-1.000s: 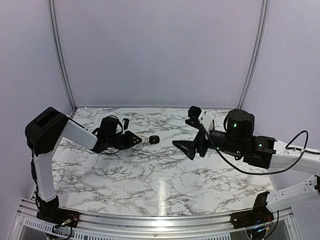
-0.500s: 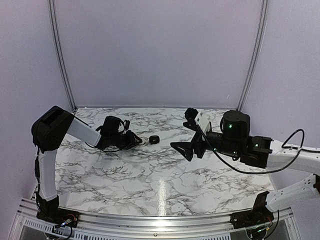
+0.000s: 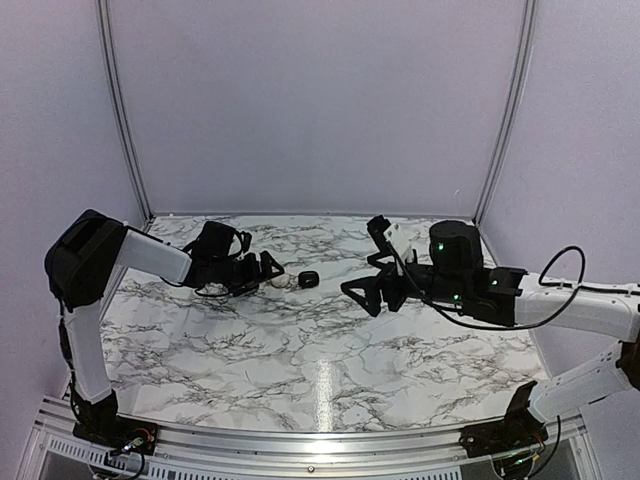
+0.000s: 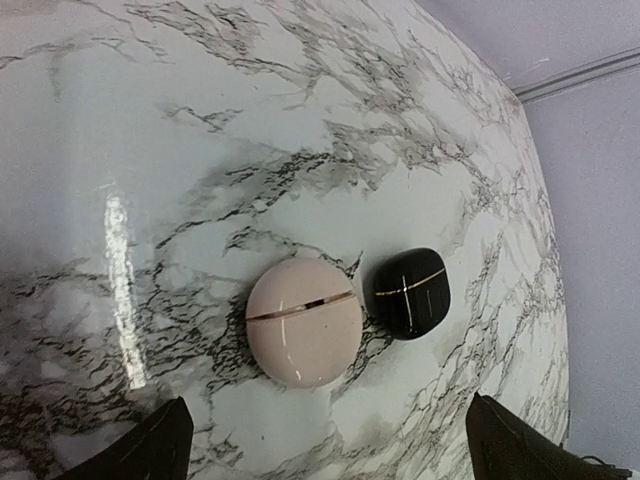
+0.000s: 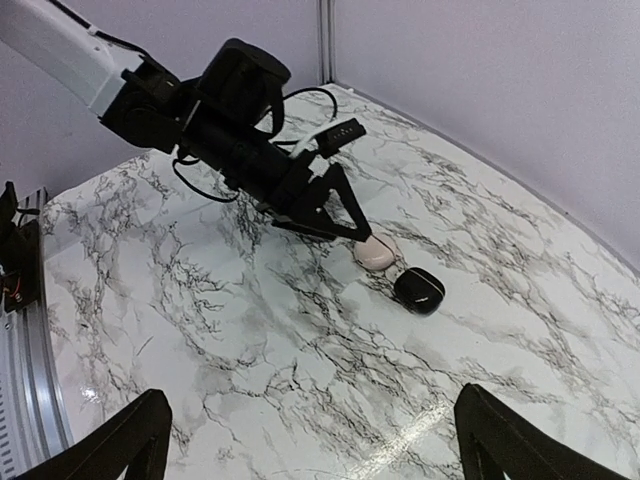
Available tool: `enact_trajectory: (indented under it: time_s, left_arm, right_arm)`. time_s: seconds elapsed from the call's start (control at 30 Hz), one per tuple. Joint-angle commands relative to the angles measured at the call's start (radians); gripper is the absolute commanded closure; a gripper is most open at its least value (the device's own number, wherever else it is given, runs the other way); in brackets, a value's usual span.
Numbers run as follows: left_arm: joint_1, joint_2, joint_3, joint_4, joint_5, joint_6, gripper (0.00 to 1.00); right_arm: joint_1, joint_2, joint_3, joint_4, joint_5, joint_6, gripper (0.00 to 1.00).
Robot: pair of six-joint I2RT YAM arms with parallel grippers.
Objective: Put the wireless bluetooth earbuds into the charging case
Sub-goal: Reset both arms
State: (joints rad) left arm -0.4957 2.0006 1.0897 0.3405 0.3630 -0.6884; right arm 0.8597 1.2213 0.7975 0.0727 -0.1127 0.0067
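Left pincer (image 4: 333, 447) and right pincer (image 5: 314, 432) are both standing spread apart, empty. Advise gripping the closed pale-pink pebble-shaped charging case (image 4: 304, 321) squarely, sparing the neighbouring black rounded lump (image 4: 410, 293).

Left arm stretched low toward centre, left gripper (image 3: 268, 270) fingers spread wide. Right arm angled inward, right gripper (image 3: 362, 294) raised, likewise spread.

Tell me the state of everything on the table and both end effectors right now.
charging case: lid shut.
black case: shut, beside it.
left end effector: open, empty, close to the charging case.
right end effector: open, empty.
earbuds: none in sight.
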Motion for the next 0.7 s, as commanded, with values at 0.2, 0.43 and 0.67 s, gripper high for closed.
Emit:
enact_trajectory:
  time_s: [0.2, 0.43, 0.67]
  left_arm:
    - [0.006, -0.409, -0.088, -0.294, -0.236, 0.23, 0.01]
    - [0.009, -0.72, -0.28, -0.264, -0.437, 0.242, 0.01]
    - [0.011, -0.985, -0.567, -0.155, -0.534, 0.236, 0.01]
  right_arm:
    - [-0.179, 0.079, 0.039, -0.058, 0.006, 0.218, 0.02]
    - [-0.303, 0.057, -0.077, 0.037, -0.041, 0.306, 0.02]
    - [-0.377, 0.043, -0.171, 0.11, -0.046, 0.321, 0.02]
